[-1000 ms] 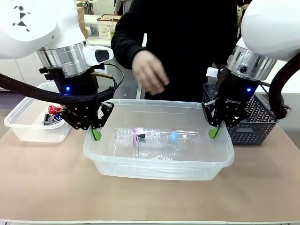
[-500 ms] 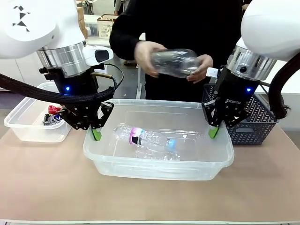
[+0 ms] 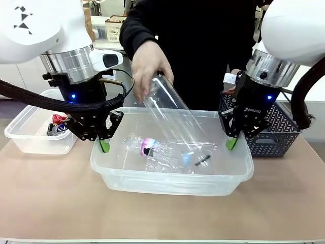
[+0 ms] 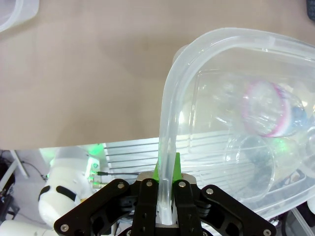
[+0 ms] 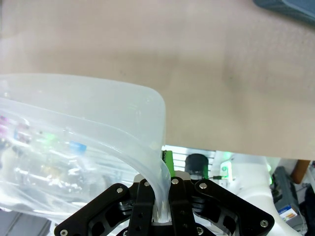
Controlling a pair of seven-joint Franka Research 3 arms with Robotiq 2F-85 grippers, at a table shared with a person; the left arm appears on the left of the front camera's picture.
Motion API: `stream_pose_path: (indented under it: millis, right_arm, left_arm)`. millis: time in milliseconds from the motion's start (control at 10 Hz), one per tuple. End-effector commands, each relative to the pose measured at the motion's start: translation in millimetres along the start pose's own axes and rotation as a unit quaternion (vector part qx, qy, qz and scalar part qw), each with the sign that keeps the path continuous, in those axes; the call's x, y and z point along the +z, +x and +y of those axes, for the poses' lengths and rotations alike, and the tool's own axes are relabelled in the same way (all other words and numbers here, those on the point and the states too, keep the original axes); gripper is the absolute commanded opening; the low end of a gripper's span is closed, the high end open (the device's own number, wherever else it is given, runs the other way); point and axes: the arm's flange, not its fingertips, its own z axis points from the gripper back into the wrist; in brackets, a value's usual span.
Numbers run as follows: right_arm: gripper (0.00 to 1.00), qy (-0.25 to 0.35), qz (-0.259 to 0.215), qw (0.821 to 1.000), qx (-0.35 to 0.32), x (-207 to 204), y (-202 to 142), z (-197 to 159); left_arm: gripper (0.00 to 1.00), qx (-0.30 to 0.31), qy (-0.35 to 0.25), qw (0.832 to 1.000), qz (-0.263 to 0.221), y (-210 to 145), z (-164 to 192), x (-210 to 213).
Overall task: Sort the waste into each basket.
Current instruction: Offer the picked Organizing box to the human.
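Front view, near to far. Large clear tub (image 3: 172, 180) at centre, clamped at both ends: left gripper (image 3: 104, 145) pinched tight on rim at 9 o'clock, right gripper (image 3: 232, 143) likewise at 3 o'clock. Wrist views confirm rim wall nipped between green pads (image 4: 166, 169). One crushed bottle (image 3: 160, 151) with pink band lying on tub floor. Second clear bottle (image 3: 170, 117) tilted neck-down into tub, gripped at base by person's hand (image 3: 150, 66) at 12 o'clock; not yet released.

Sorting partway by the look of it: small tub (image 3: 28, 137) at 9 o'clock holding red-and-blue cans (image 3: 57, 126); dark lattice basket (image 3: 279, 129) at 3 o'clock.

Basket contents masked by right arm; can count unclear.
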Motion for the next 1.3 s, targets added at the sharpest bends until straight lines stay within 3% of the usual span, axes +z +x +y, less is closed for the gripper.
stream_pose_path:
  millis: [0, 900, 1000, 1200]
  right_arm:
    - [0.0, 0.005, -0.002, 1.0, -0.002, 2, -4, 1]
    - [0.0, 0.005, -0.002, 1.0, -0.002, 2, -4, 1]
    - [0.03, 0.0, 0.0, 1.0, 0.0, 0, 0, 0]
    - [0.03, -0.013, 0.015, 0.999, 0.029, 14, 58, 13]
  left_arm:
    - [0.0, -0.006, 0.005, 1.0, 0.0, 4, 3, 4]
    - [0.0, -0.006, 0.005, 1.0, 0.0, 4, 3, 4]
    - [0.05, 0.0, 0.0, 1.0, 0.001, 0, 0, 0]
    - [0.05, -0.006, 0.014, 1.0, -0.005, 54, -11, 14]
